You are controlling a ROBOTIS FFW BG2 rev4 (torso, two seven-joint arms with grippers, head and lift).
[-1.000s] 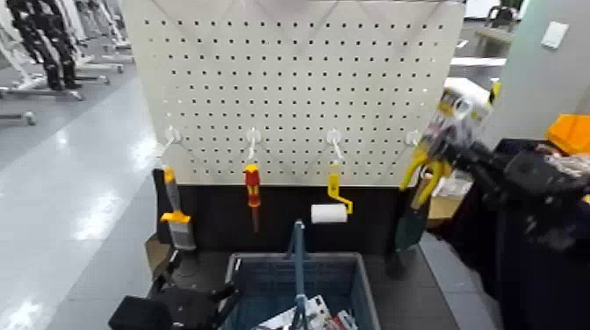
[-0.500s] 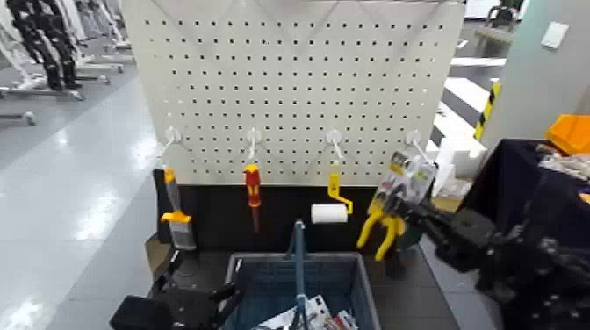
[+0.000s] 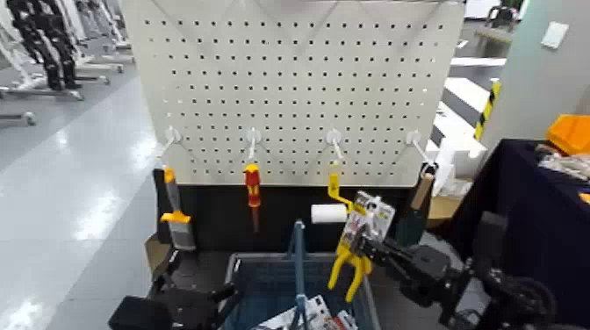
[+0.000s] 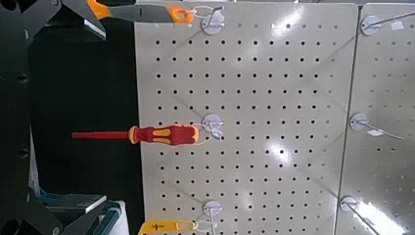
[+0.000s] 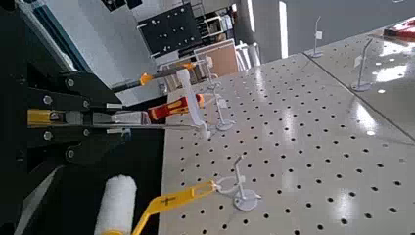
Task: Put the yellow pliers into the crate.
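Pliers (image 3: 350, 268) with yellow handles sit pinched in your right claw (image 3: 369, 245), which is shut on them and their printed card (image 3: 372, 216). The card tilts up toward the board, and the handles hang down over the right part of the crate's far rim as you see it from the head; you cannot tell how high above it they are.

Just left of them stands the crate's blue handle (image 3: 299, 263). The crate (image 3: 233, 266) itself is blue-grey, on the dark bench (image 3: 404, 303), with some packages (image 3: 309, 312) inside at the near end.

Your left claw (image 3: 232, 298) is wide and empty, low at the crate's left side.

Beyond the crate, you have the pegboard (image 3: 281, 88). From left to right hang a brush (image 3: 178, 215), a red screwdriver (image 3: 253, 182) and a yellow paint roller (image 3: 329, 213) with a white sleeve, the last just left of your card. A dark tool (image 3: 411, 219) is under the right hook (image 3: 421, 147). Farther right, you see a dark-covered table (image 3: 527, 193) with an orange bin (image 3: 571, 133).
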